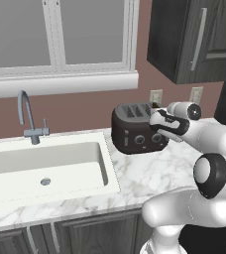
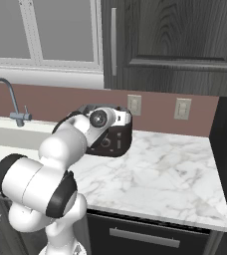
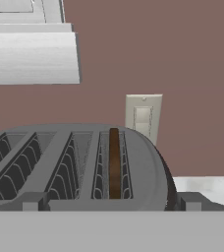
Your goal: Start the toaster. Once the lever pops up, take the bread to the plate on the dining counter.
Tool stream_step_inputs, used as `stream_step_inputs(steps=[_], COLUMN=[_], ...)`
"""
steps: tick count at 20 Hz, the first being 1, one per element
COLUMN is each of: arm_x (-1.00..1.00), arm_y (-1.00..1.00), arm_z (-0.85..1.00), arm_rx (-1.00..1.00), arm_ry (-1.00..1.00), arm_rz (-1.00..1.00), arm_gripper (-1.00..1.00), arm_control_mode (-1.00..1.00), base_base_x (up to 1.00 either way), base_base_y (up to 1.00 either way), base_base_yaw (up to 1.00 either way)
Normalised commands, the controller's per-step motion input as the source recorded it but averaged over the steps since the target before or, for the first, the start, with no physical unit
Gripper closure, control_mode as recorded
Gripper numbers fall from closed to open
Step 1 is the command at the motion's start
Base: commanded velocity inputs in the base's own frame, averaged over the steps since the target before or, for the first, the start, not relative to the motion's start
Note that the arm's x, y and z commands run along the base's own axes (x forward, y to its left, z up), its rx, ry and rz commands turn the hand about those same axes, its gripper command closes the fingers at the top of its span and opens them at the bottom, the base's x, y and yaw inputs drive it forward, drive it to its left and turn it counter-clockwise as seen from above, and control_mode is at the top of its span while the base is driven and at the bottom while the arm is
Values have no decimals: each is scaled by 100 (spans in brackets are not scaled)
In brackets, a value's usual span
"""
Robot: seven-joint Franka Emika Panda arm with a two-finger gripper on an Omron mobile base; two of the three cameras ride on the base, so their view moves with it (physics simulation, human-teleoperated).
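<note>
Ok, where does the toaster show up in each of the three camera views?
Left base view: toaster right of centre on the marble worktop, beside the sink.
Right base view: left of centre, partly behind the arm.
Hand view: lower half, slots seen from above.
Shared landmark: the wall outlet behind it.

Arm (image 1: 204, 149) bent fwd, wrist level, hand low; fingers (image 3: 29, 202) apart at bottom of hand view, holding nothing.

The arm (image 1: 204, 163) is glossy white, built of rounded, bulbous segments joined by black bands at the joints. A round dark cap marks the wrist end, at 2 o'clock in the left base view.
</note>
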Motion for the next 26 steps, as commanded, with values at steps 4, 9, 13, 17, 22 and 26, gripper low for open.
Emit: stream_step_inputs(steps=[4,9,13,17,22,26], arm_x=[0,0,0,0,0,0], arm_y=[0,0,0,0,0,0], arm_z=[0,0,0,0,0,0], arm_rx=[0,0,0,0,0,0], arm_ry=[0,0,0,0,0,0], arm_rz=[0,0,0,0,0,0], arm_gripper=[-100,-100,-100,-100,-100,-100], arm_control_mode=[-100,-100,-100,-100,-100,-100], base_base_x=[0,0,0,0,0,0], base_base_y=[0,0,0,0,0,0], base_base_yaw=[0,0,0,0,0,0])
